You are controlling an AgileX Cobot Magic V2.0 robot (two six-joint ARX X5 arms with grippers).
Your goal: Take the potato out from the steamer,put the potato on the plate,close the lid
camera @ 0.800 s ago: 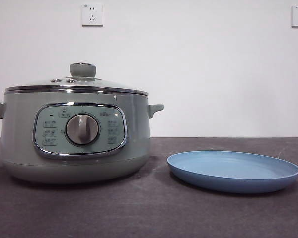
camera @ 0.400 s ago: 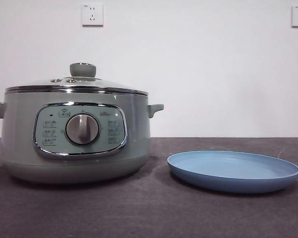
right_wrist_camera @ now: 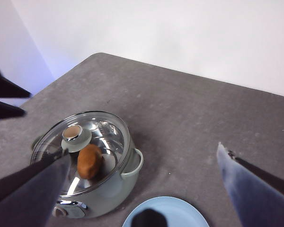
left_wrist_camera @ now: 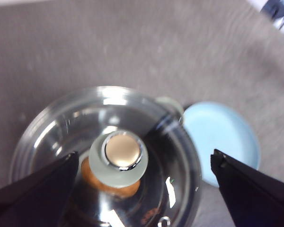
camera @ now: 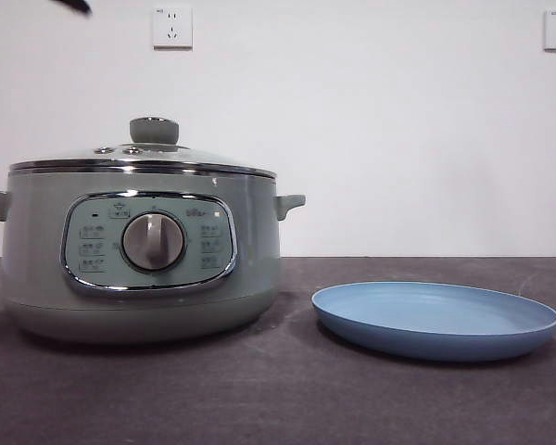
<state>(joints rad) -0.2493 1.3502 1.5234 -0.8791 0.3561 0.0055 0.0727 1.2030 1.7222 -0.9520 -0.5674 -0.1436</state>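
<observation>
Newly arrived at the front view's upper left corner is a dark arm tip, the left claw (left_wrist_camera: 142, 189), spread wide above the lid (camera: 144, 158) (knob off-centre between its jaws). Lid sits on the steamer (camera: 139, 250), potato (right_wrist_camera: 89, 161) inside; lower right, the plate (camera: 435, 320) lies bare, worktop (camera: 278, 399) open around it. Right claw (right_wrist_camera: 142, 189) waits spread.

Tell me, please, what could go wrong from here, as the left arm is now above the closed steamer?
1. The left gripper, jaws open, hangs above the small pale green knob of the round glass lid. The knob sits nearer one jaw, so a grip may slip.
2. The brown-orange potato lies inside the sage-green steamer, under the knob; a dropped lid could strike it.
3. The shallow light-blue plate lies close beside the steamer, so a swinging lid might knock it.
</observation>
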